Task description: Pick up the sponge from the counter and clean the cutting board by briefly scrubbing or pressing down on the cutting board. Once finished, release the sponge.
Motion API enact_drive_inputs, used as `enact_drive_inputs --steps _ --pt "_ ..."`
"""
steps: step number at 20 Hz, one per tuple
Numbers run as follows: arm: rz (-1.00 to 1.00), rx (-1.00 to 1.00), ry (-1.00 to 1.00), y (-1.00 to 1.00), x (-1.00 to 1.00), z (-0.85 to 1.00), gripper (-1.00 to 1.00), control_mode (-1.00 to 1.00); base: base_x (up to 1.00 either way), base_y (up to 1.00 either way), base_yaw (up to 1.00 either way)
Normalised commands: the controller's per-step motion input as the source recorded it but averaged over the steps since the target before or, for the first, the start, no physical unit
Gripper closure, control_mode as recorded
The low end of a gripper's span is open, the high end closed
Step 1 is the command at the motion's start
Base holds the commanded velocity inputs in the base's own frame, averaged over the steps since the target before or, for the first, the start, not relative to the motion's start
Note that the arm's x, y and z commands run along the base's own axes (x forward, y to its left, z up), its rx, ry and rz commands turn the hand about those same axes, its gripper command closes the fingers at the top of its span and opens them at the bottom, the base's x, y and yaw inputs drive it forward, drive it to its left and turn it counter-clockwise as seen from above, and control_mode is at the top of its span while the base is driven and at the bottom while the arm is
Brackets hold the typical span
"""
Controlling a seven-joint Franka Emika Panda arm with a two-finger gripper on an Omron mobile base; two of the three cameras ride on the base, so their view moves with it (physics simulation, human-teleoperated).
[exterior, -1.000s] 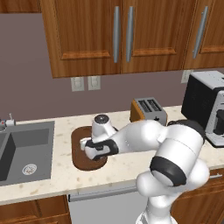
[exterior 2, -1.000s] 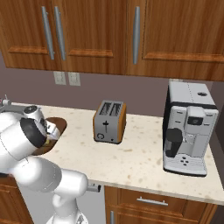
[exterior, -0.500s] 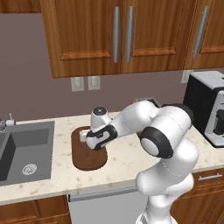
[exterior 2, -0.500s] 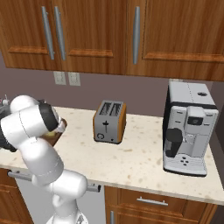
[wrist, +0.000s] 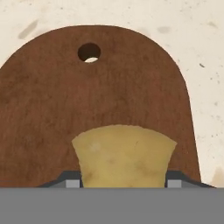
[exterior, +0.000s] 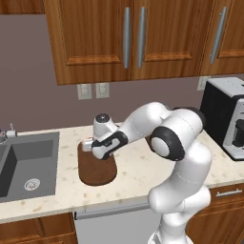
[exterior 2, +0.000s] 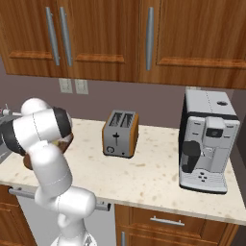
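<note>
gripper [wrist: 124, 183] clamped on sponge [wrist: 124, 155], over cutting board [wrist: 65, 100]

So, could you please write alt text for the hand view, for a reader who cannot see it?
A yellow-tan sponge sits clamped between the gripper fingertips, over a dark brown cutting board with a rounded end. A small round hole pierces the board near that end, and speckled beige counter surrounds it.
</note>
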Motion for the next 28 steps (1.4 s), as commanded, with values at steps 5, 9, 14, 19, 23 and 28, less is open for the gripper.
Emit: enact_drive_inputs --steps 5,9,14,19,23,28 --pt "0.0 0.0 -0.01 0.21 0.26 0.0 1.0 -1.0 0.0 0.0 0.0" --pt "0.0 -0.01 0.0 0.06 0.29 0.0 1.0 -1.0 0.0 0.0 0.0" --pt "0.0 -0.02 0.0 0.02 0.24 0.0 1.0 -1.0 0.0 0.0 0.0" --pt "0.0 -0.01 0.0 0.08 -0.04 -0.03 1.0 -1.0 0.0 0.0 0.0" --pt "0.0 0.0 0.0 0.18 -0.34 -0.08 1.0 -1.0 0.0 0.0 0.0" --pt "0.0 0.0 0.0 0.16 -0.78 -0.19 1.0 -1.0 0.0 0.0 0.0"
